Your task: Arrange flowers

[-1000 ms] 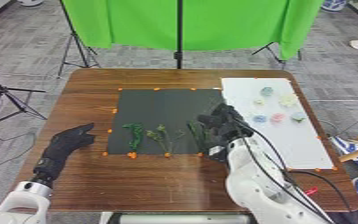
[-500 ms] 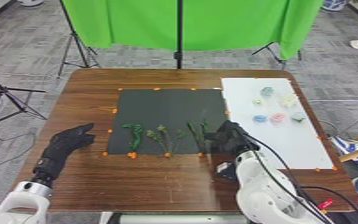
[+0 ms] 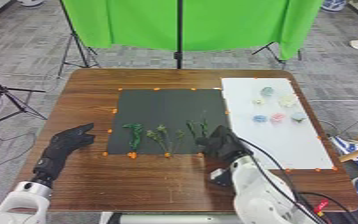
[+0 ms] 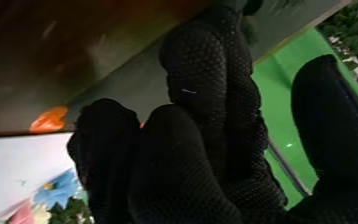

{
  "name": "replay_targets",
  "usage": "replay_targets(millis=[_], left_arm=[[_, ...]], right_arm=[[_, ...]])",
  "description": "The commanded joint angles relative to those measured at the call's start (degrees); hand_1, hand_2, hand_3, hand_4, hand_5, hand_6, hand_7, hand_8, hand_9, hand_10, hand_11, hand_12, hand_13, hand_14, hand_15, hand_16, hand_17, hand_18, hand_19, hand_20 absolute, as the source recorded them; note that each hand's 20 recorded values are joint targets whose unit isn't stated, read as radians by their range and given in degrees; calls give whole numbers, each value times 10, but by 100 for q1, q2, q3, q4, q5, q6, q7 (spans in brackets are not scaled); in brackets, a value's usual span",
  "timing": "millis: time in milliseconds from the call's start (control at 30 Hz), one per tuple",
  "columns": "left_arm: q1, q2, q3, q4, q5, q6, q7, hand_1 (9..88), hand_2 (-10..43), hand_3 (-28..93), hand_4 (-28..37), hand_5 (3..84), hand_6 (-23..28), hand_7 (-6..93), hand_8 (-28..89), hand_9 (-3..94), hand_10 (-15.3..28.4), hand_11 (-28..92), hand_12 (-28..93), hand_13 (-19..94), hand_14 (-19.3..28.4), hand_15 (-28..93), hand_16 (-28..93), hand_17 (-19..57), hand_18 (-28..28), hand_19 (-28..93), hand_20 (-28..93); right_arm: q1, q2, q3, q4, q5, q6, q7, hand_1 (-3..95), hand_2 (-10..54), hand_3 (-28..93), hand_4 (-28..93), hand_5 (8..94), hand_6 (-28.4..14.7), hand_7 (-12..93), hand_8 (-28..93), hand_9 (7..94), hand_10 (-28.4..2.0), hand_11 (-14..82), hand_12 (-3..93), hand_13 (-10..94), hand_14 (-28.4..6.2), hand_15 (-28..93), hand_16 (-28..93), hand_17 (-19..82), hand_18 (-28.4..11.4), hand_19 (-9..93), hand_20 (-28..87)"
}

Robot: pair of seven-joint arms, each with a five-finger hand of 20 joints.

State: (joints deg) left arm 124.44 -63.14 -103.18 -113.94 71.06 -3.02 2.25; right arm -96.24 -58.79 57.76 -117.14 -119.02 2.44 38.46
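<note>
The right hand (image 3: 218,143), fingers half curled, is at the near right corner of the mat (image 3: 168,107), likely for the stems (image 3: 136,136). Left of the mat, the left hand (image 3: 67,142), fingers relaxed, leaves room.

Green cloth (image 3: 140,30) beyond wooden table (image 3: 158,185)

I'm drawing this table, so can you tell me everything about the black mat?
The black mat is a plain rectangle lying flat on the table, perhaps paper or cloth. Orange bits dot its edges. Green stems lie on its near half. The white sheet runs along its right side. The right robot hand is at its near right corner; I can't tell if they touch.
</note>
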Motion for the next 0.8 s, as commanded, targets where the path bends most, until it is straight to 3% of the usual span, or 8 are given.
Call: replay_targets(millis=[33, 367, 533, 700, 800], left_arm=[[83, -46, -29, -8, 20, -83, -83, 222, 40, 659, -241, 451, 39, 80, -53, 461, 151, 193, 129, 348, 196, 217, 16, 20, 183, 209, 196], [88, -48, -23, -16, 24, -88, -82, 222, 40, 659, -241, 452, 40, 80, -53, 462, 151, 193, 129, 347, 196, 218, 15, 20, 183, 209, 196], [90, -22, -32, -17, 4, -92, -107, 222, 41, 658, -242, 452, 39, 81, -53, 461, 151, 193, 129, 347, 196, 218, 16, 20, 183, 210, 196], [55, -15, 2, -6, 4, -79, -92, 222, 41, 658, -242, 452, 40, 81, -53, 461, 151, 193, 129, 348, 196, 218, 16, 20, 182, 209, 196], [41, -1, 22, -1, 5, -63, -65, 222, 41, 658, -242, 452, 40, 80, -53, 461, 151, 193, 129, 348, 196, 218, 16, 20, 183, 209, 196]], right_arm=[[-129, -28, -59, -63, 202, 31, -128, 269, 54, 628, -91, 845, -40, 291, -69, 929, -122, 433, 289, 937, -4, 718, 260, 692, -158, 932, 506], [-209, 12, 289, -256, 259, -107, -68, 269, 57, 626, -92, 842, -39, 286, -70, 926, -122, 431, 288, 937, -6, 714, 264, 688, -159, 932, 503], [-161, 358, 810, -491, 187, 299, -77, 269, 59, 623, -93, 844, -39, 293, -66, 928, -122, 432, 287, 937, -7, 717, 263, 688, -158, 932, 502], [316, 888, 748, -168, -403, 918, 142, 283, 35, 634, -91, 816, -38, 296, -69, 898, -125, 417, 299, 937, -19, 682, 323, 662, -169, 932, 540], [678, 1039, 633, 229, -781, 776, 311, 315, -8, 646, -86, 750, -41, 258, -65, 834, -141, 362, 300, 907, -34, 649, 368, 627, -176, 932, 592]])
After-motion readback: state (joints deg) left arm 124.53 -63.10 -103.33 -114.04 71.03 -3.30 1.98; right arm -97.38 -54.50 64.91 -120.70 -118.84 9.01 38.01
